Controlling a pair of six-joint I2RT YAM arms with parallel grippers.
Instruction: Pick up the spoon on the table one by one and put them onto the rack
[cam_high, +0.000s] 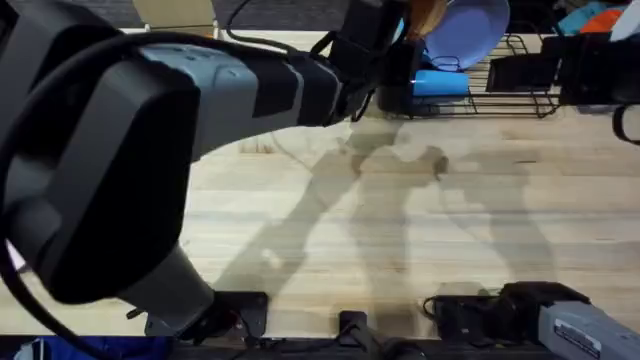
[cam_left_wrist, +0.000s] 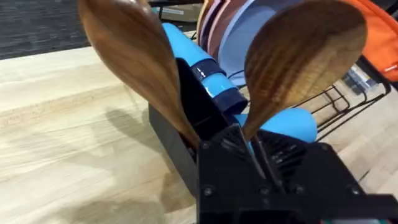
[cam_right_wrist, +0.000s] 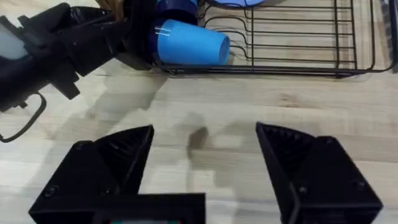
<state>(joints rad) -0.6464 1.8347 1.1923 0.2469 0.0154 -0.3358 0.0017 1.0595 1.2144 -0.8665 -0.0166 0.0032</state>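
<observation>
The left arm stretches from the lower left of the overhead view to the upper middle, where its gripper (cam_high: 375, 45) sits at the end of the black wire dish rack (cam_high: 520, 95). In the left wrist view two light-brown wooden spoons with round bowls stand up out of the black utensil caddy (cam_left_wrist: 171, 146): one (cam_left_wrist: 134, 59) leaning toward the upper left of that frame, the other (cam_left_wrist: 298, 59) toward the upper right. The black fingers are closed on the second spoon's handle. A light-blue plastic cup (cam_right_wrist: 186, 42) lies on its side in the rack beside the caddy, and a lavender plate (cam_high: 465, 30) stands in the wires. The right gripper (cam_right_wrist: 205, 146) hangs above the pale plank table (cam_high: 400, 230), its black fingers spread wide with nothing between them.
</observation>
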